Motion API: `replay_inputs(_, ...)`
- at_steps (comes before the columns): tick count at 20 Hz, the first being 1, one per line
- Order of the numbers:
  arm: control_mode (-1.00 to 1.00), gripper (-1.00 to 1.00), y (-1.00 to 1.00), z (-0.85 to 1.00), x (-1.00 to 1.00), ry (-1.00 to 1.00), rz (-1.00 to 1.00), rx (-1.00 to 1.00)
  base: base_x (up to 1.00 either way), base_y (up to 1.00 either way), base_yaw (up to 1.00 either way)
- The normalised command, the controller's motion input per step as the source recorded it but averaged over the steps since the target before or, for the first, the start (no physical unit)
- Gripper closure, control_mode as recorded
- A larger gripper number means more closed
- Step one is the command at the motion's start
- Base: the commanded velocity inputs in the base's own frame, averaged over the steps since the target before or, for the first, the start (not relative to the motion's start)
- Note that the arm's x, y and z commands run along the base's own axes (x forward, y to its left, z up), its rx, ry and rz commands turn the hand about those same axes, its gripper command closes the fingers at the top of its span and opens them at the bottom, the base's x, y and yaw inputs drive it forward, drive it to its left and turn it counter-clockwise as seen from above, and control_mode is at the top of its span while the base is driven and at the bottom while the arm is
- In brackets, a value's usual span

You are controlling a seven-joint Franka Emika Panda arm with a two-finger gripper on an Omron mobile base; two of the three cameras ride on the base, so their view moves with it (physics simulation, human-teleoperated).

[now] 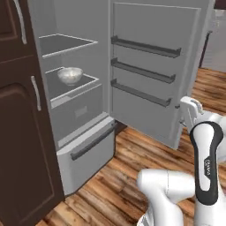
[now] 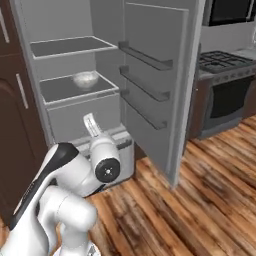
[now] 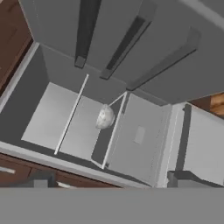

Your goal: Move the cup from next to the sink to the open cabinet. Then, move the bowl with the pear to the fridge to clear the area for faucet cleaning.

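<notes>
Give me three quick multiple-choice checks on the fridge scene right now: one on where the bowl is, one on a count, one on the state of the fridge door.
1. Where does the bowl sit?
A. On the wooden floor
B. On the lower of the two shelves in the fridge
C. In a door rack

2. How many bar racks line the inside of the fridge door?
A. One
B. Three
C. Five

3. What state is the fridge door in?
A. Swung wide open
B. Fully shut
C. Off its hinges, lying on the floor

Answers:
1. B, both base views show the bowl resting on the lower shelf, with another shelf above it.
2. B, three dark bars run across the door's inner face, one above another.
3. A, the door stands open to the right, leaving the shelves and the drawer below exposed.
</notes>
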Motion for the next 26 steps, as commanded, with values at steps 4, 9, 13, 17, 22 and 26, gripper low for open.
replay_inputs(4, 1.00, -1.00, 0.00, 0.00, 0.00, 0.00, 0.00, 0.00, -0.86, 0.00, -0.75)
replay_inputs(9, 1.00, -1.00, 0.00, 0.00, 0.00, 0.00, 0.00, 0.00, -0.57, -0.14, -0.79)
replay_inputs(13, 1.00, -1.00, 0.00, 0.00, 0.00, 0.00, 0.00, 0.00, -0.08, -0.53, -0.78)
replay_inputs(17, 1.00, -1.00, 0.00, 0.00, 0.00, 0.00, 0.00, 0.00, 0.50, -0.41, -0.58)
replay_inputs(22, 1.00, -1.00, 0.00, 0.00, 0.00, 0.00, 0.00, 0.00, 1.00, 0.00, -0.17)
replay_inputs(26, 1.00, -1.00, 0.00, 0.00, 0.00, 0.00, 0.00, 0.00, 1.00, 0.16, -0.05)
